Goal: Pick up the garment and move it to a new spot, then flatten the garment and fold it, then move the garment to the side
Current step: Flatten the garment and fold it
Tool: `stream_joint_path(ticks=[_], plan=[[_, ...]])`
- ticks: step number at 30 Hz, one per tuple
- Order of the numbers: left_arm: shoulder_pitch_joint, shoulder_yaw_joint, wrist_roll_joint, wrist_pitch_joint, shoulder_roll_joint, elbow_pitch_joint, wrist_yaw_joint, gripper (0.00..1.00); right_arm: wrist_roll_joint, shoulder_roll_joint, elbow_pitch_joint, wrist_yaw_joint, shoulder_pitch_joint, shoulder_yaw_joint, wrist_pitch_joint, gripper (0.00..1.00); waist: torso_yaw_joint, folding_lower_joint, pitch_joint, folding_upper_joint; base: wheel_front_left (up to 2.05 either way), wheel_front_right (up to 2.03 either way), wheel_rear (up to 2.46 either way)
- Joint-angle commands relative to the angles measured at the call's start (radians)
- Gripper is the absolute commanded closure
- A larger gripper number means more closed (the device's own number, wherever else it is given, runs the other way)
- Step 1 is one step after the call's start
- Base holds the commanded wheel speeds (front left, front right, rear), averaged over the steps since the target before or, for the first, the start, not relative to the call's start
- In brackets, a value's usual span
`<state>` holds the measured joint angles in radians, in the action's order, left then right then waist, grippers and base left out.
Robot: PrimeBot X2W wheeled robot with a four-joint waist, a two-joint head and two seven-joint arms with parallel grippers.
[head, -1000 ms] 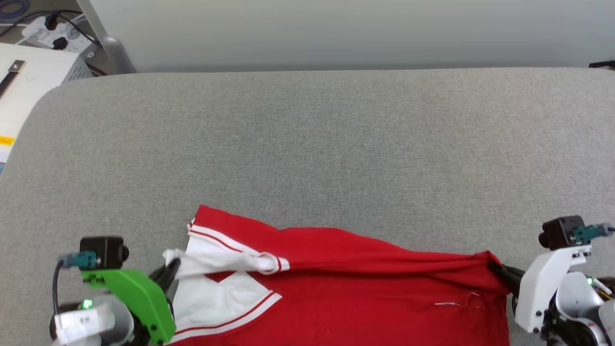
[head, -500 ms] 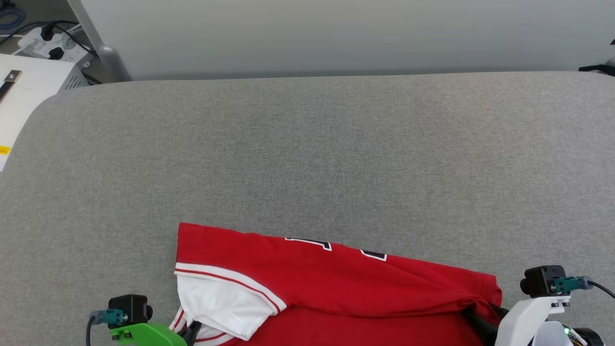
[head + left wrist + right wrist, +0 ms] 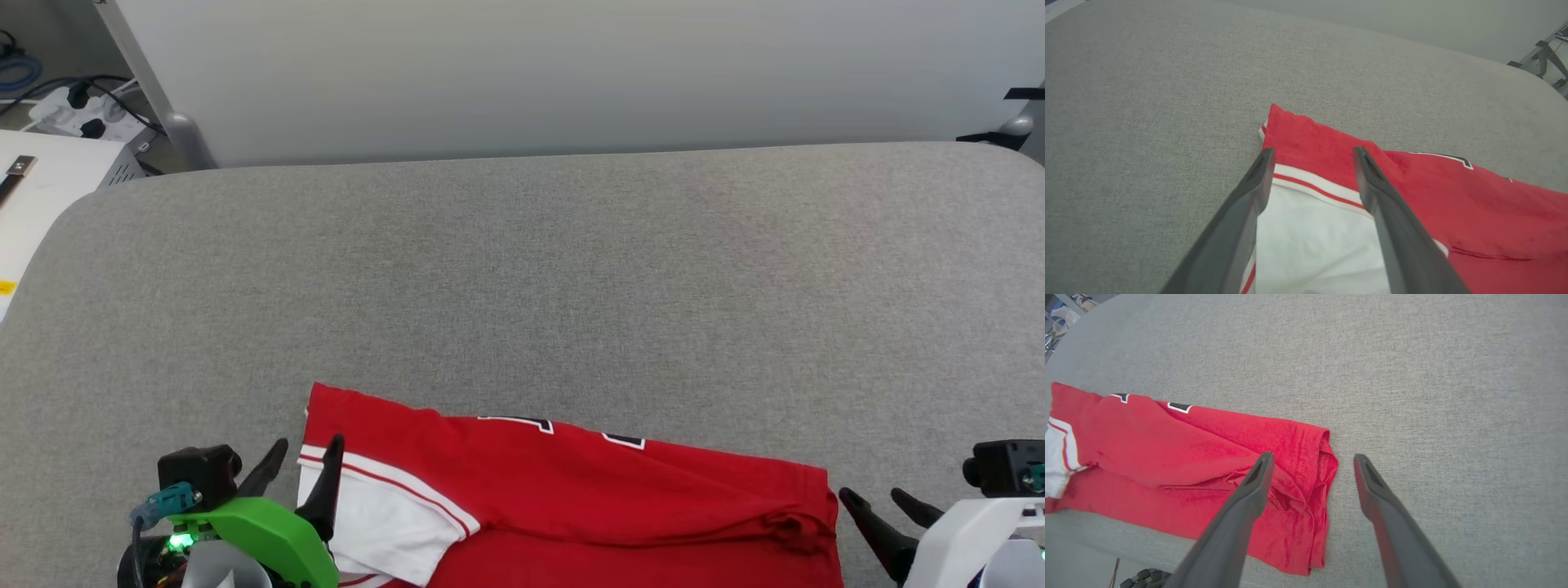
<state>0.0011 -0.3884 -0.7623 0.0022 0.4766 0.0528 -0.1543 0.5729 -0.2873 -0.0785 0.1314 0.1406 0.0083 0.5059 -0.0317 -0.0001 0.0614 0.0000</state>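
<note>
Presently, on one grey pad (image 3: pixel 522 269): my left gripper (image 3: pixel 309 442), two fingers spread, empty, over the sleeve end of one garment (image 3: pixel 588 490), folded, lying along the near edge; my right gripper (image 3: pixel 872 492), two fingers spread, empty, at its hem.

Robotics lab or test room. Grey fabric-covered worktable (image 3: pixel 522 269) backed by plain pale partition panel (image 3: pixel 571 73) on metal foot (image 3: pixel 186 139). Power strip (image 3: pixel 69 114) with plugs and loose cables, blue cable coil (image 3: pixel 16 77), white equipment cabinet (image 3: pixel 57 175) with yellow label (image 3: pixel 6 287). Green camera mount (image 3: pixel 261 535) behind left gripper (image 3: pixel 309 442). Metal stand legs (image 3: pixel 1543 53) beyond table's far corner.
</note>
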Motion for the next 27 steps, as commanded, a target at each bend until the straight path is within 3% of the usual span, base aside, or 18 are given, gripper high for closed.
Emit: stream_joint_path(ticks=[1, 7, 15, 27], plan=[[-0.020, 0.005, 0.029, -0.031, 0.002, -0.018, -0.016, 0.00, -0.008, -0.004, -0.019, -0.001, 0.017, -0.028, 0.025, 0.00, -0.002, 0.0001, -0.004, 0.0000, 0.00, 0.00, 0.00], [-0.045, 0.010, 0.119, -0.151, -0.023, -0.077, -0.071, 0.00, -0.027, 0.005, -0.052, -0.001, 0.021, -0.111, 0.140, 0.00, 0.011, 0.0001, 0.006, 0.0000, 0.00, 0.00, 0.00], [-0.060, -0.006, 0.217, -0.227, -0.062, -0.147, -0.138, 0.00, -0.018, 0.042, -0.021, -0.001, -0.015, -0.090, 0.196, 0.00, 0.054, 0.0001, 0.051, 0.0000, 0.00, 0.00, 0.00], [-0.073, -0.029, 0.254, -0.241, -0.094, -0.168, -0.164, 0.00, 0.033, 0.093, 0.183, -0.001, -0.027, -0.007, 0.218, 0.00, 0.096, 0.0001, 0.099, 0.0000, 0.00, 0.00, 0.00]])
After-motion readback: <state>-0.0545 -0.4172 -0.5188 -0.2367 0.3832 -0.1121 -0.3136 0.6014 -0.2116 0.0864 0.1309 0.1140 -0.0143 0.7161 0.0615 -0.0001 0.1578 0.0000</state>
